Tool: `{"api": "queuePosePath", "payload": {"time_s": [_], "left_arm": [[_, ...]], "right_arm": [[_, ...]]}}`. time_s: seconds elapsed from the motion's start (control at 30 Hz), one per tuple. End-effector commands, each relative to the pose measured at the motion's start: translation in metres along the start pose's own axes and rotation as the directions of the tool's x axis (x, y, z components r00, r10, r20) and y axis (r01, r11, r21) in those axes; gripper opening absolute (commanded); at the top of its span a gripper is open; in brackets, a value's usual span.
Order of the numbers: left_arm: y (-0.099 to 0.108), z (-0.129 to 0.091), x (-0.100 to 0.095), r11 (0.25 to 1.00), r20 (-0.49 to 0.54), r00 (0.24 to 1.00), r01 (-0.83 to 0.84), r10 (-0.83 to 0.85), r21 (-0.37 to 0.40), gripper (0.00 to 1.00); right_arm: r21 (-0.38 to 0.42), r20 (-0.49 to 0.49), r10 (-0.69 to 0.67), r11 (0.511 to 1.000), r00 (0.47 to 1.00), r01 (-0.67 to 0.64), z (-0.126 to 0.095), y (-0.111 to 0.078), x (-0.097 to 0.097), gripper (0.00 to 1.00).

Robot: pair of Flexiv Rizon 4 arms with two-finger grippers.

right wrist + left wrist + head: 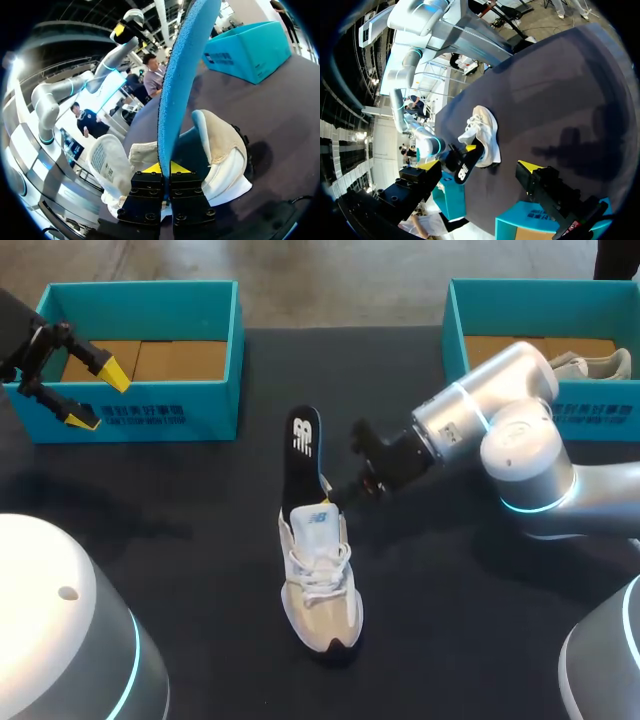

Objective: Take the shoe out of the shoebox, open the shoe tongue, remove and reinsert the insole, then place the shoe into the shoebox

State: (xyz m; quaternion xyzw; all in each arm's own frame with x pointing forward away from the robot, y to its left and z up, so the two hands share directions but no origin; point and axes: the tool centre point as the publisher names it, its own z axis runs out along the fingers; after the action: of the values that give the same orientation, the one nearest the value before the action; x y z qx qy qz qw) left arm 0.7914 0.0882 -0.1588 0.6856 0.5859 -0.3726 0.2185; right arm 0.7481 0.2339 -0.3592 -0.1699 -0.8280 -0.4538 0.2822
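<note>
A beige-and-white shoe [318,585] stands on the dark table, toe toward the front edge. Its black insole [302,450] sticks up out of the shoe's opening and leans toward the back. My right gripper [338,498] is shut on the insole's edge just above the heel. In the right wrist view the yellow tips [165,167] pinch the insole's blue underside [185,75], with the shoe [220,145] under them and its white tongue [110,165] folded out beside them. My left gripper [98,395] hangs open over the left box, far from the shoe [485,132].
A teal shoebox [140,295] stands at the back left with brown cardboard inside. A second teal box [520,290] at the back right holds another pale shoe [590,365]. My right arm's elbow [525,455] lies low over the right side of the table.
</note>
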Motion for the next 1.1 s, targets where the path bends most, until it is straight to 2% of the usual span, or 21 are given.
{"api": "queuePosePath", "payload": {"time_s": [0.03, 0.1, 0.13, 0.17, 0.23, 0.43, 1.1], "left_arm": [[-0.001, 0.0, 0.0, 1.0, -0.002, 1.0, -0.001, 0.001, -0.001, 1.0], [-0.001, 0.0, 0.0, 1.0, -0.002, 1.0, -0.001, 0.001, -0.001, 1.0], [-0.001, 0.0, 0.0, 1.0, -0.002, 1.0, -0.001, 0.001, -0.001, 1.0], [-0.001, 0.0, 0.0, 1.0, -0.002, 1.0, -0.001, 0.001, -0.001, 1.0], [-0.001, 0.0, 0.0, 1.0, -0.002, 1.0, -0.001, 0.001, -0.001, 1.0], [-0.001, 0.0, 0.0, 1.0, -0.002, 1.0, -0.001, 0.001, -0.001, 1.0], [-0.001, 0.0, 0.0, 1.0, -0.002, 1.0, -0.001, 0.001, -0.001, 1.0]], "right_arm": [[-0.002, 0.005, -0.002, 1.0, 1.0, 0.002, 0.002, 0.002, 0.0, 0.0], [-0.008, 0.005, -0.001, 1.0, 1.0, 0.002, 0.001, 0.002, 0.0, 0.04], [-0.009, 0.004, -0.001, 1.0, 1.0, 0.001, 0.001, 0.002, 0.0, 0.33], [-0.012, 0.004, -0.001, 1.0, 1.0, 0.001, 0.0, 0.002, 0.0, 0.41], [-0.016, 0.005, -0.001, 1.0, 1.0, 0.001, 0.0, 0.002, 0.0, 0.44], [-0.033, 0.015, -0.002, 0.999, 1.0, 0.003, -0.003, 0.004, 0.0, 0.49], [-0.108, 0.094, -0.015, 0.994, 0.995, 0.025, -0.012, 0.021, 0.001, 0.41]]}}
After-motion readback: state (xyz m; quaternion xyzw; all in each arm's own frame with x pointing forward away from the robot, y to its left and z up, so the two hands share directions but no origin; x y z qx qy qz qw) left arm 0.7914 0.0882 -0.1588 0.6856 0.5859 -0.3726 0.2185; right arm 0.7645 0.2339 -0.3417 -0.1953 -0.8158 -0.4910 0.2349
